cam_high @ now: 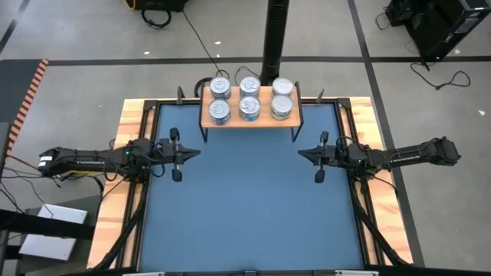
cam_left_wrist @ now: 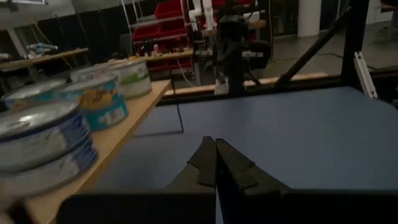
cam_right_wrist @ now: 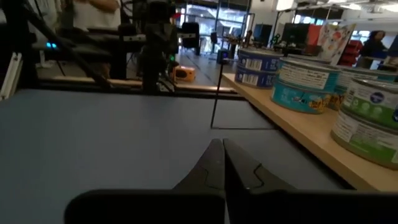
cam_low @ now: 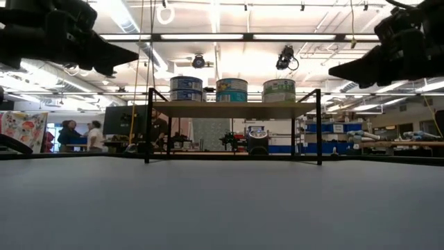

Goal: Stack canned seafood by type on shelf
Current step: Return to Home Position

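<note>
Stacked tins atop shelf

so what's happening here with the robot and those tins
Nothing is being handled right now. The tins all sit on the shelf at the far edge of the blue mat, grouped by label colour: blue, light blue and green. The low view shows them stacked two high. The left gripper and right gripper are both shut and empty, hanging over the mat's sides, clear of the shelf.

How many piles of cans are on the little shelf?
6 piles on the shelf: back row left, middle, right; front row left, middle, right. Some underneath may be hidden.
</note>
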Controlling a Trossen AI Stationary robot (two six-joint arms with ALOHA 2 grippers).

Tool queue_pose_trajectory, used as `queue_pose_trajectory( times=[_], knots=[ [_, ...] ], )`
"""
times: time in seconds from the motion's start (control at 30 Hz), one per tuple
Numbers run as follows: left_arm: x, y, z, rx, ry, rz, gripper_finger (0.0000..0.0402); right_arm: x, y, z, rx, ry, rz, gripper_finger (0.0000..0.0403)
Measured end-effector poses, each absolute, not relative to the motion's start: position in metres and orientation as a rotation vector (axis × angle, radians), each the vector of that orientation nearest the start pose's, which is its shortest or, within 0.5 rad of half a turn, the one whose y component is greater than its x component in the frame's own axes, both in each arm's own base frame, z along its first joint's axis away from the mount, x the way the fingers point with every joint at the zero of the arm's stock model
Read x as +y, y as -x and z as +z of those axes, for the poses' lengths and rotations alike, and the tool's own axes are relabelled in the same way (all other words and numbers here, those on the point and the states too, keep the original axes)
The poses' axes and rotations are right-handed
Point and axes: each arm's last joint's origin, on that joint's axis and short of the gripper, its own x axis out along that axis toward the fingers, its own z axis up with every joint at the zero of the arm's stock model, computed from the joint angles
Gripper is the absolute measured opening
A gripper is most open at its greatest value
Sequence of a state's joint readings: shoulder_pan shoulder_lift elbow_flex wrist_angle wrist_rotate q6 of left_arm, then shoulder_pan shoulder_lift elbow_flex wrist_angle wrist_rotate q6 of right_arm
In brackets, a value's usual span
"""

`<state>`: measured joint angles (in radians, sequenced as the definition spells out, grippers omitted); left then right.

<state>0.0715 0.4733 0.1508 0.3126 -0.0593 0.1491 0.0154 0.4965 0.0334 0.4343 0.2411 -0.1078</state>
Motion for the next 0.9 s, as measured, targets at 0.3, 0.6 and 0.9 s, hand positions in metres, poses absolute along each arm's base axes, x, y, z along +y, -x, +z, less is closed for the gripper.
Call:
queue_pose_trajectory(
  times=[0.3,0.6,0.9],
  knots=[
    [0.016,-0.112,0.199,0.035,-0.124,0.146,0.0,-0.005,-0.117,0.168,0.007,0.087,-0.203,0.0],
    [0.014,-0.087,0.199,-0.009,-0.124,0.171,0.0,-0.006,-0.105,0.168,-0.005,0.08,-0.208,0.0],
    [0.014,-0.087,0.194,0.005,-0.116,0.152,0.0,-0.006,-0.097,0.17,-0.039,0.089,-0.199,0.0]
  ],
)
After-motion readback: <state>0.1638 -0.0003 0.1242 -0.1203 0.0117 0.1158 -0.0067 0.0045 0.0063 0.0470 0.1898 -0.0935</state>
